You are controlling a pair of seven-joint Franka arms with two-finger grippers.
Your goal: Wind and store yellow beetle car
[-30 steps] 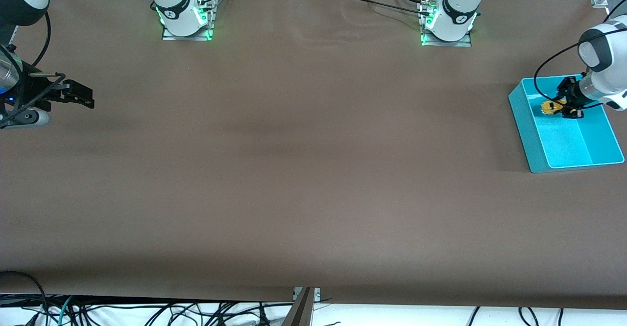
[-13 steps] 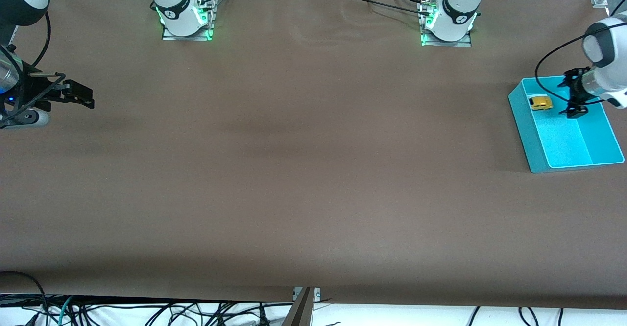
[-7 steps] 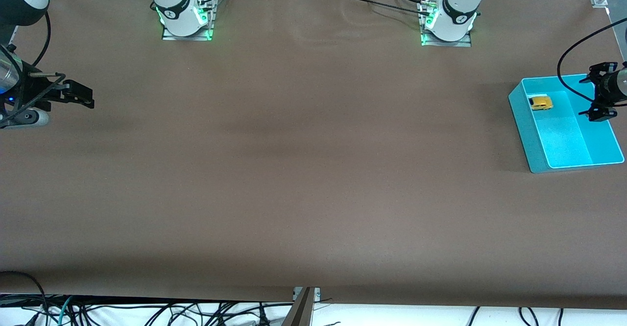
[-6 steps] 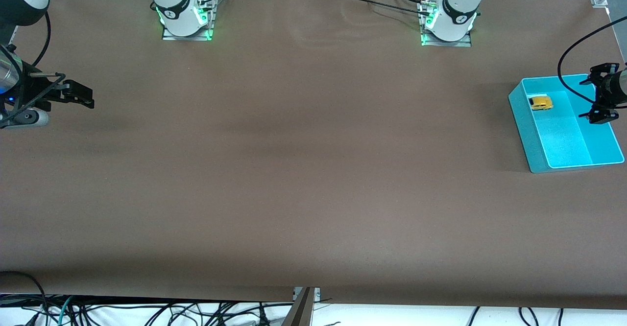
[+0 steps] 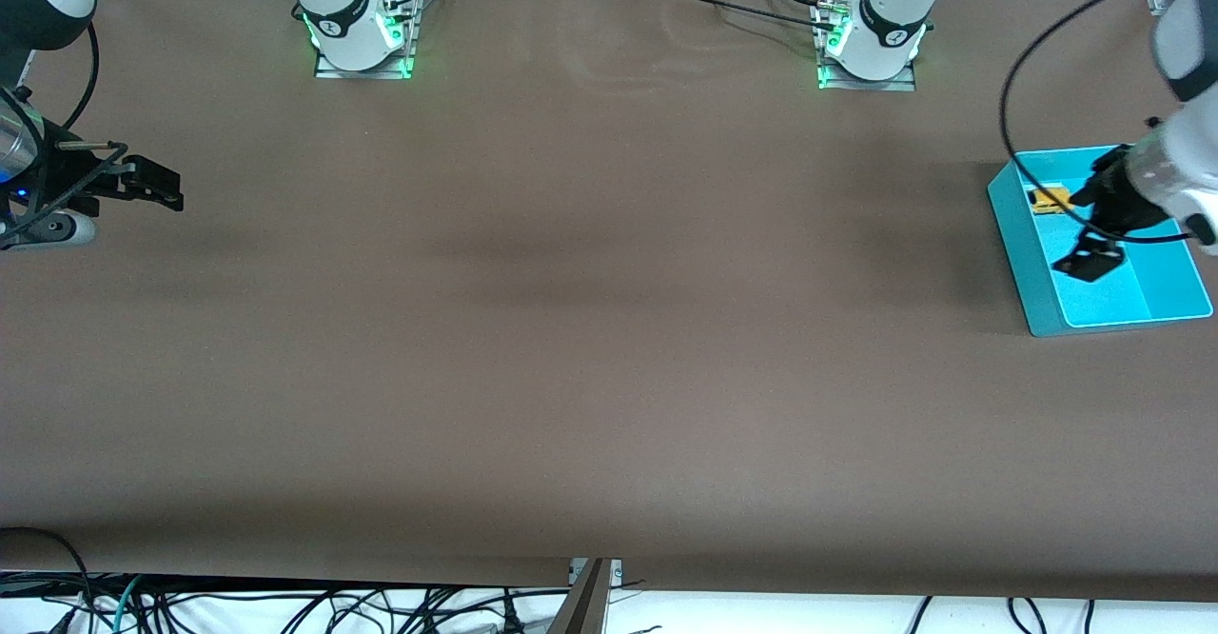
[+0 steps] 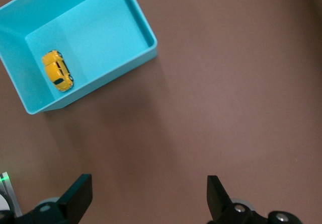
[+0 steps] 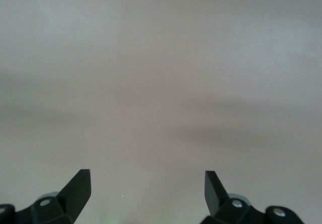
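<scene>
The yellow beetle car (image 5: 1049, 199) lies in the teal bin (image 5: 1013, 229) at the left arm's end of the table, in the corner farthest from the front camera. My left gripper (image 5: 1086, 230) is open and empty, raised in the air over the bin, and partly covers the car. In the left wrist view the car (image 6: 57, 78) rests on its wheels in the bin (image 6: 98, 84), well away from my open left gripper (image 6: 146, 201). My right gripper (image 5: 145, 183) is open and empty and waits at the right arm's end of the table; it also shows in the right wrist view (image 7: 146, 194).
Both arm bases (image 5: 360, 39) (image 5: 871, 49) stand along the table edge farthest from the front camera. A black cable (image 5: 1007, 110) loops from the left arm above the bin. Brown table cover (image 5: 590, 310) stretches between the arms.
My left gripper let go of the car, which now rests in the bin's corner. The gripper drew away toward the table's end, then rose and swung back over the bin. The right arm stayed still.
</scene>
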